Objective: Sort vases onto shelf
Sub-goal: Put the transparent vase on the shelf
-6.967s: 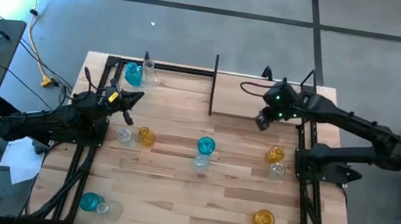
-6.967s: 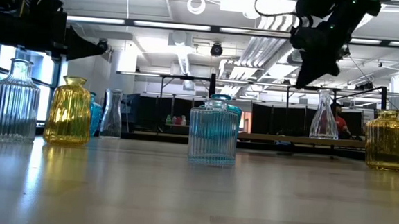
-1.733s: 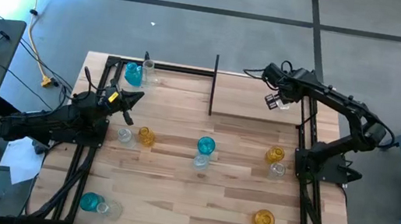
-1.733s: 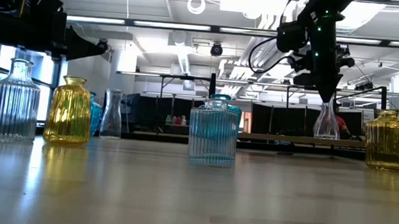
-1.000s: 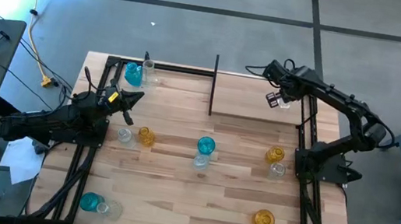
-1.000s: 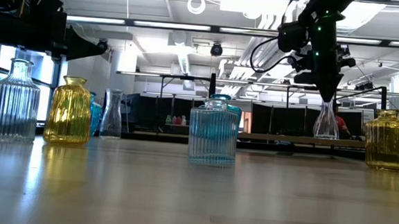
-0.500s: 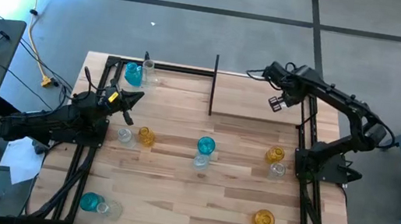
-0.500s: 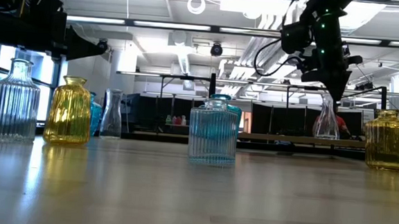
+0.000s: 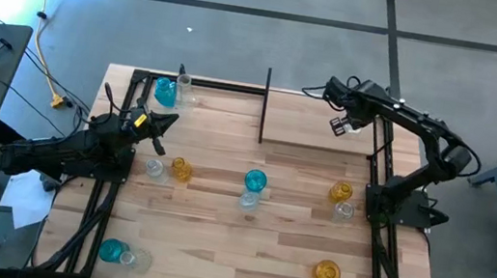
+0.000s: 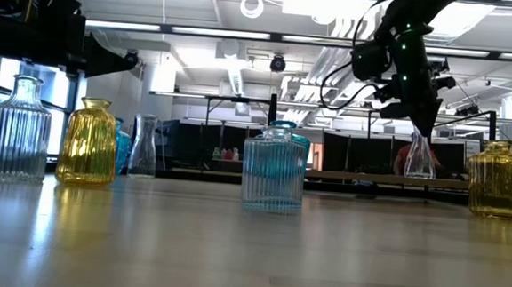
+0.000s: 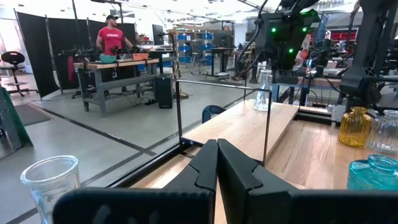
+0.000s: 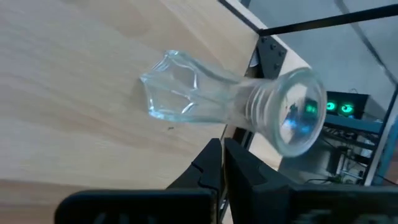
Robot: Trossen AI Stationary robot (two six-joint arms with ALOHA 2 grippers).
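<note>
- The clear vase [image 12: 211, 102] stands on the shelf [image 9: 308, 133], near the right end of the board. The shelf lies along the table's far edge.
- The right gripper [image 12: 222, 144] is clenched and empty. Its fingers are pressed together just beside the vase's neck; contact cannot be confirmed.
- Change: a few seconds ago this gripper hung over the board's near edge. It has since moved to the board's far right corner, and in the last half second it has shifted slightly sideways around the neck.
- Judgement: this vase is placed, and the right arm is either nudging it or clearing away.
- The left gripper [image 9: 171, 120] is also clenched and empty. It waits unmoved above the table's left side.
- Remaining on the table: amber vases [image 9: 181, 169], teal vases [image 9: 255, 181] and other clear ones. The sort is at an early stage.
</note>
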